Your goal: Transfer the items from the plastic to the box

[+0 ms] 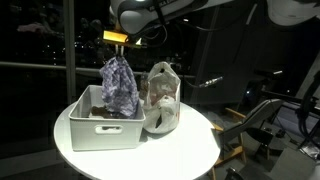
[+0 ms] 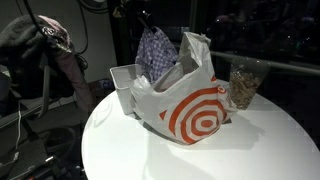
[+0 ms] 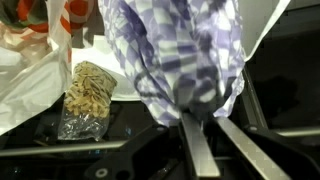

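My gripper [image 1: 118,40] is shut on a purple-and-white checked cloth [image 1: 119,85] and holds it hanging above the white box [image 1: 100,130]. The cloth's lower end reaches down into the box. In an exterior view the cloth [image 2: 155,50] hangs behind the white plastic bag with a red target mark [image 2: 190,100]. In the wrist view the cloth [image 3: 180,55] fills the upper middle, pinched between the fingers [image 3: 195,125]. The plastic bag [image 1: 163,100] stands upright right next to the box on the round white table [image 1: 180,150].
A clear packet of nuts or seeds [image 2: 243,88] stands on the table behind the bag; it also shows in the wrist view [image 3: 85,95]. Dark items lie inside the box [image 1: 103,113]. Chairs and clothing stand around the table [image 2: 45,60].
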You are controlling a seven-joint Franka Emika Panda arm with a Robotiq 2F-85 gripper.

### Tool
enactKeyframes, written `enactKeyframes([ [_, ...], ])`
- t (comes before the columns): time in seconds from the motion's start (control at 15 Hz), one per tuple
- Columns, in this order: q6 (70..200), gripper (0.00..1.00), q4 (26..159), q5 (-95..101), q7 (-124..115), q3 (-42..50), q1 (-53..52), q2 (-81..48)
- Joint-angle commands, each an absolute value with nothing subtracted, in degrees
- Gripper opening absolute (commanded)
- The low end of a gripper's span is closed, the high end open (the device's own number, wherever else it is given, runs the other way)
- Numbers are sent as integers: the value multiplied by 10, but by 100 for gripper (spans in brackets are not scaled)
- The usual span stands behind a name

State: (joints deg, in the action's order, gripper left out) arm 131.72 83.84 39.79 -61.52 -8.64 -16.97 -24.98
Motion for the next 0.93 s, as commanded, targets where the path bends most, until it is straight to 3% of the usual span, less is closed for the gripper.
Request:
enactKeyframes([
  [0.0,1305,46,800,351,-545,-70,-177,-278],
  [0.47,1250,98,830,253,-497,-10,-149,-258],
  [0.87,1168,100,877,144,-455,2,-98,-262],
])
